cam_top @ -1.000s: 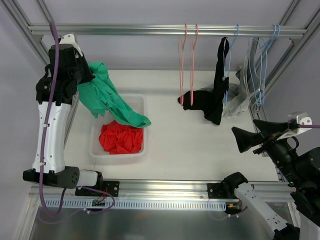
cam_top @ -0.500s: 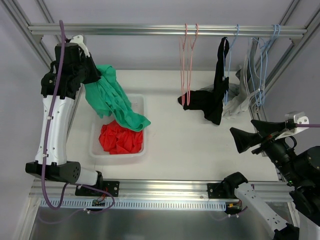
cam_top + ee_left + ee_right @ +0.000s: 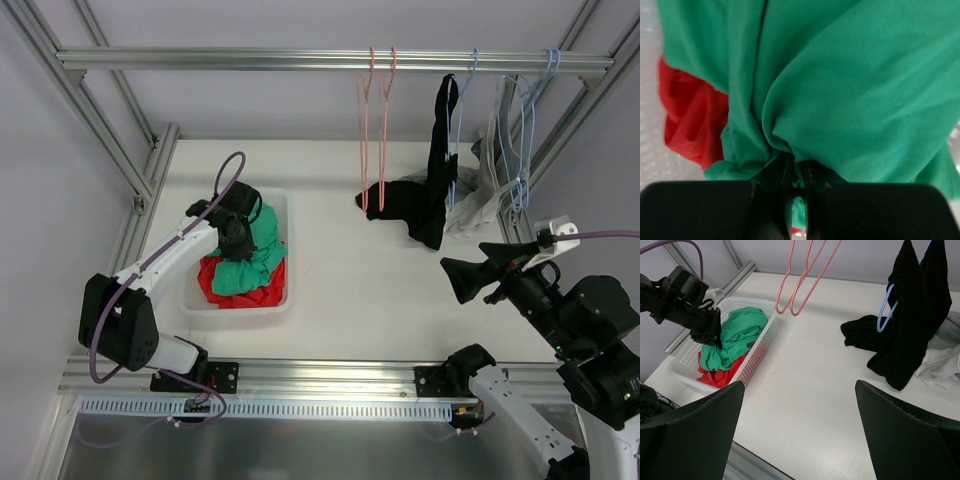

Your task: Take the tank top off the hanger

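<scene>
The left claw point(image 3: 795, 172) is clenched on the green tank top point(image 3: 840, 90), with a fold of the cloth pinched between its nearly meeting fingers. The claw sits low inside the white basket point(image 3: 235, 308). The tank top bunches directly in front of and under it, on top of a red garment point(image 3: 685, 120) that shows to the claw's left and below the green cloth. From above, the left claw point(image 3: 237, 235) is around the middle of the basket, and the tank top point(image 3: 250, 255) spreads from under it mainly towards the near side.

The right claw point(image 3: 799, 385) is released, its two fingers spread wide above the bare surface point(image 3: 805, 390). Ahead of it and to its left stands the basket point(image 3: 760, 352) with the tank top point(image 3: 737, 335). Straight ahead and higher, two pink hangers point(image 3: 800, 280) hang from the rail point(image 3: 250, 60). To its right front, a black garment point(image 3: 912, 315) drapes from a blue hanger point(image 3: 887, 310) down onto the surface.
</scene>
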Robot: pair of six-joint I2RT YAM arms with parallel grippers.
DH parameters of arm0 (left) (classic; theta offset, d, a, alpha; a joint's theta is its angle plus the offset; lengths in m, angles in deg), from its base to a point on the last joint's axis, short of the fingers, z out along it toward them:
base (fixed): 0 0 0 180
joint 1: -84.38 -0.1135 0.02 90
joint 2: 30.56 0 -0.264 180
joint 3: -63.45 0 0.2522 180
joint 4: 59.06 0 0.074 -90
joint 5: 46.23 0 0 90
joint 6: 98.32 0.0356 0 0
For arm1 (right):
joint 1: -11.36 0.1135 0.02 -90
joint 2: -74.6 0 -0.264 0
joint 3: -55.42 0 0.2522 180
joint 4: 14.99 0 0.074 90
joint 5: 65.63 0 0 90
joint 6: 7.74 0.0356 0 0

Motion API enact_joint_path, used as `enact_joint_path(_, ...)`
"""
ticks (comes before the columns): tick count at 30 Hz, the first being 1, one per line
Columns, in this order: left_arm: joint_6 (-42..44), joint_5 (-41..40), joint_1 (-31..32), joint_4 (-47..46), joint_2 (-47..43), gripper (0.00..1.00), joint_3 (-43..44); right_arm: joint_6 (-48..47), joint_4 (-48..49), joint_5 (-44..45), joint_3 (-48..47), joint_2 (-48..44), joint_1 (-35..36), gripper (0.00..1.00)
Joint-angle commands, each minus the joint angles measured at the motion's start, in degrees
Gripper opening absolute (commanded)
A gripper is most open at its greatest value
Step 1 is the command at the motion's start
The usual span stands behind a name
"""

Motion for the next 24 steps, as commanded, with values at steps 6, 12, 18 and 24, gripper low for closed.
enact_joint_path(6,-2.77,-18.61,-3.16,-3.21,4.39,0.00,-0.34,1.88,5.35,-2.62,2.39,-0.18,-0.29,1.00)
enact_joint_path(12,4.86,-15.36,-1.33,-3.38,15.82,0.00,3.53,1.88,5.70,-3.41,2.93,0.09,-0.20,0.99)
enact_joint_path(18,6.03,-17.82,0.00,-3.64,18.39,0.00,3.71,1.35,5.62,-3.59,2.57,0.61,-0.20,0.99)
enact_joint_path(24,10.92,-15.64,-2.28,-7.39,20.50,0.00,6.52,0.48,5.70,-3.41,2.92,1.75,-0.29,1.00)
